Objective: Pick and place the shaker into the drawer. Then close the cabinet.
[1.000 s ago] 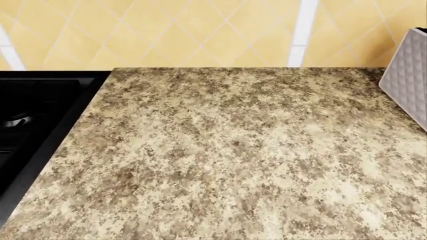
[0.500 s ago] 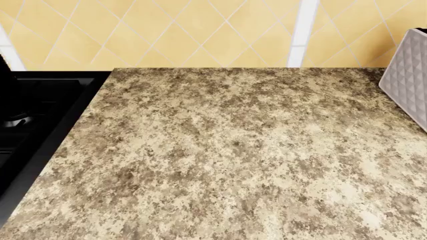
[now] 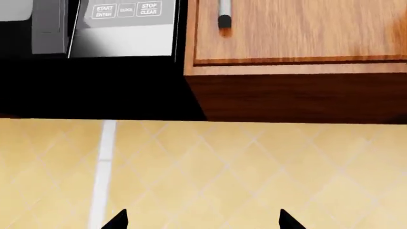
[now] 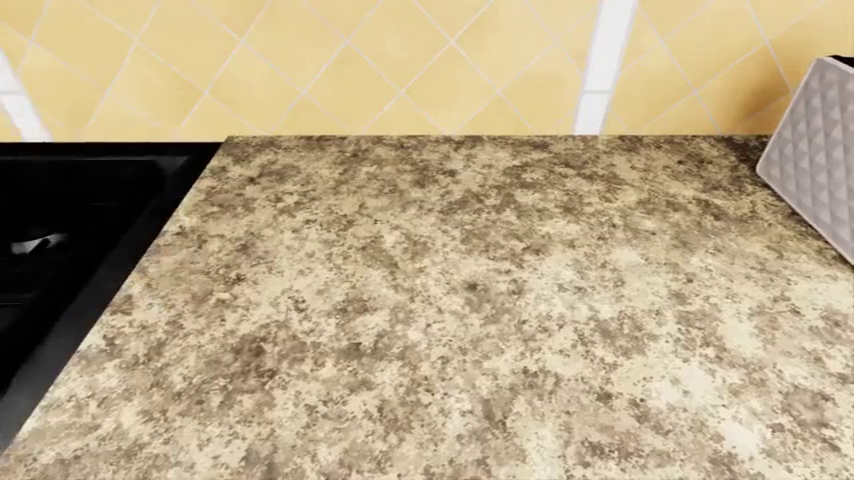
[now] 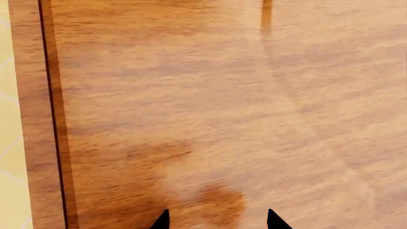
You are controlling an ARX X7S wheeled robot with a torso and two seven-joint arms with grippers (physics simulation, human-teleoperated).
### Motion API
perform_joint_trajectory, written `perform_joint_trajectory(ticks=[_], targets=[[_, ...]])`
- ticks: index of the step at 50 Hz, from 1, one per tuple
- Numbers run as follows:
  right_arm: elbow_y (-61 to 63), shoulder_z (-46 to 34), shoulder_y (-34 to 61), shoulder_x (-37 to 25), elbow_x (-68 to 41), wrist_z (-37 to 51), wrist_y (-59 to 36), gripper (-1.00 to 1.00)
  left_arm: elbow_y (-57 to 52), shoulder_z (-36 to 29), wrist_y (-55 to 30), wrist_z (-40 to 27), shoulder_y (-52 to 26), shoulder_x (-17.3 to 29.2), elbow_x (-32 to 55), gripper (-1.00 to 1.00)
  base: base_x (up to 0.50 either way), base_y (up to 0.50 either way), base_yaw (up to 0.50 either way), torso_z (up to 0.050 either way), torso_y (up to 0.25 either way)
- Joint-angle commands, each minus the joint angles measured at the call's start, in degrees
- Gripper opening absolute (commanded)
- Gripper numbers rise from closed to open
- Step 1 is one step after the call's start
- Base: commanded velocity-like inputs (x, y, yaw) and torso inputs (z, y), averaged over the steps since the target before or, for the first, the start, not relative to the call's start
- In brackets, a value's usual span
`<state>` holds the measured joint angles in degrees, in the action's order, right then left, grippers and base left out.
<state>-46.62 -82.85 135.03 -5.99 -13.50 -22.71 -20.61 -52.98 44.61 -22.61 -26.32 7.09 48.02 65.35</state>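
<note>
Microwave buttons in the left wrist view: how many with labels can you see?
3, in one row on the microwave's panel: START/ENTER, CLOCK, STOP/CLEAR. More may lie beyond the picture's edge.

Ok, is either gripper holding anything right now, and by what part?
Nothing is held. The left gripper shows spread fingertips with only wall tile between them; the right gripper shows parted tips over bare wood panel. No shaker shows in any view.

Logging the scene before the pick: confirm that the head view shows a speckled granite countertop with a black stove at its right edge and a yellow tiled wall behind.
Not quite: in the head view the black stove borders the countertop at its left edge, not its right. At the right edge stands a white quilted-pattern object. The yellow tiled wall behind is correct.
</note>
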Motion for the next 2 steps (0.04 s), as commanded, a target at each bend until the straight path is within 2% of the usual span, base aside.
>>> perform_joint_trajectory(ticks=[1, 2], targets=[[-23.6, -4.3, -7.2, 6.0, -2.2, -8.5, -0.6, 1.00, -1.4, 12.8, -5.0, 3.0, 6.0, -4.5, 0.2, 1.00, 0.05, 0.02, 0.03, 0.000, -0.022], [-23.6, -4.3, -7.2, 6.0, -2.2, -8.5, -0.6, 1.00, -1.4, 12.6, -5.0, 3.0, 5.9, -4.5, 0.2, 1.00, 0.05, 0.02, 0.03, 0.010, -0.022]])
